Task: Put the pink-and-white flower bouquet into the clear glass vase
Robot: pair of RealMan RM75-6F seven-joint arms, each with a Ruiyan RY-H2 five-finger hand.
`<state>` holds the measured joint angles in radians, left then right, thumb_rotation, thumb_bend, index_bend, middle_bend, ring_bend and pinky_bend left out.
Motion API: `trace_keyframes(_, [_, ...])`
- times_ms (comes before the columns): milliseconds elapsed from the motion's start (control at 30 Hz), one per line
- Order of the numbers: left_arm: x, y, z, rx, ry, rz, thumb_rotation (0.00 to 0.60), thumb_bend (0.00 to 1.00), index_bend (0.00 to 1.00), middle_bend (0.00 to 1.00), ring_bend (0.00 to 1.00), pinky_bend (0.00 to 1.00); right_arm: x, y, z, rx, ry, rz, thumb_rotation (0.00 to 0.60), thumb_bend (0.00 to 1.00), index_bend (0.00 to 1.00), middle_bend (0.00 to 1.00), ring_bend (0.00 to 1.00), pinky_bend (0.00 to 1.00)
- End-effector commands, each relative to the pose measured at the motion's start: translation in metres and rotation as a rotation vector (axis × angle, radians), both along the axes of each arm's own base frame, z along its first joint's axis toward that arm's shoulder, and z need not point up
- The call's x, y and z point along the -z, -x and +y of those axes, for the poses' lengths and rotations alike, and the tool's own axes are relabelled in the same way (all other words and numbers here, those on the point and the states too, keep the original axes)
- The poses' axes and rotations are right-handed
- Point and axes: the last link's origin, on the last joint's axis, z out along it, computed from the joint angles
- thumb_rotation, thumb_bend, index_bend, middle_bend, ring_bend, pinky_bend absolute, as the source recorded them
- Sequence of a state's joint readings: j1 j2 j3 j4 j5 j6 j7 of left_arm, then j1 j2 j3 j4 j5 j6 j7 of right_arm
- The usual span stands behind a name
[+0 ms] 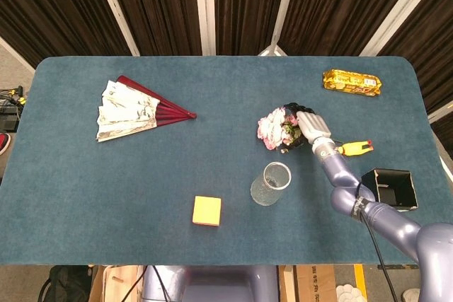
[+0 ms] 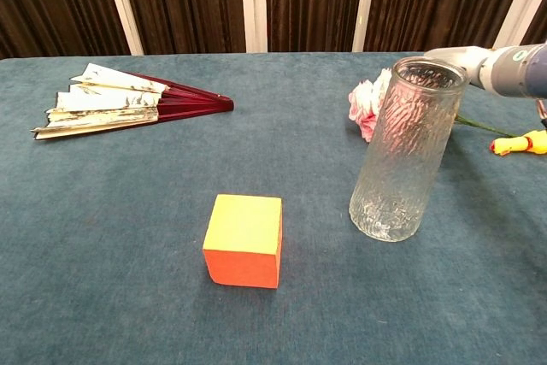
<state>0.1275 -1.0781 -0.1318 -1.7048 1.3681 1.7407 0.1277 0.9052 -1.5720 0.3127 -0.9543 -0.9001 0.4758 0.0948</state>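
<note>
The pink-and-white bouquet (image 1: 273,131) lies flat on the blue table, right of centre, blooms pointing left; its pink blooms (image 2: 366,107) also show in the chest view. My right hand (image 1: 306,124) sits over its green leafy middle, dark fingertips reaching past the leaves. Whether the fingers close on the stems is hidden. The clear glass vase (image 1: 270,184) stands upright in front of the bouquet. In the chest view the vase (image 2: 405,153) hides most of the hand. My left hand is in neither view.
A yellow toy (image 1: 353,148) lies just right of the hand and a black box (image 1: 388,187) sits near the right edge. A gold snack pack (image 1: 352,81) is at the back right. A folding fan (image 1: 136,109) lies at the left, an orange-yellow block (image 1: 207,211) near the front.
</note>
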Motion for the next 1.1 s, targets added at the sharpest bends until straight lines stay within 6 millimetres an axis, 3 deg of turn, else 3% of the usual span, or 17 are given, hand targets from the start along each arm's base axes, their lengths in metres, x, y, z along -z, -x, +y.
trace_keyframes(33, [0.001, 0.0, 0.001, -0.002, 0.002, 0.001, 0.6, 0.25, 0.09, 0.0, 0.0, 0.02, 0.005, -0.004, -0.001, -0.014, -0.007, 0.007, 0.6, 0.07, 0.16, 0.12, 0.11, 0.0])
trace_keyframes(367, [0.004, 0.001, 0.007, -0.011, 0.023, -0.002, 0.6, 0.25, 0.1, 0.0, 0.0, 0.02, 0.018, -0.013, 0.001, -0.041, -0.01, -0.017, 0.6, 0.07, 0.36, 0.36, 0.33, 0.0])
trace_keyframes(700, [0.005, 0.001, 0.009, -0.012, 0.03, -0.002, 0.6, 0.25, 0.1, 0.0, 0.0, 0.02, 0.018, -0.016, 0.0, -0.06, 0.023, -0.032, 0.6, 0.07, 0.5, 0.46, 0.47, 0.06])
trace_keyframes(900, [0.006, 0.002, 0.011, -0.013, 0.034, -0.003, 0.6, 0.25, 0.1, 0.0, 0.0, 0.02, -0.001, -0.025, -0.005, -0.023, 0.047, -0.168, 0.6, 0.07, 0.52, 0.47, 0.47, 0.08])
trace_keyframes(1100, [0.007, 0.003, 0.015, -0.017, 0.039, -0.01, 0.6, 0.25, 0.11, 0.0, 0.0, 0.02, -0.04, -0.034, -0.017, -0.016, 0.117, -0.273, 0.6, 0.07, 0.52, 0.47, 0.48, 0.09])
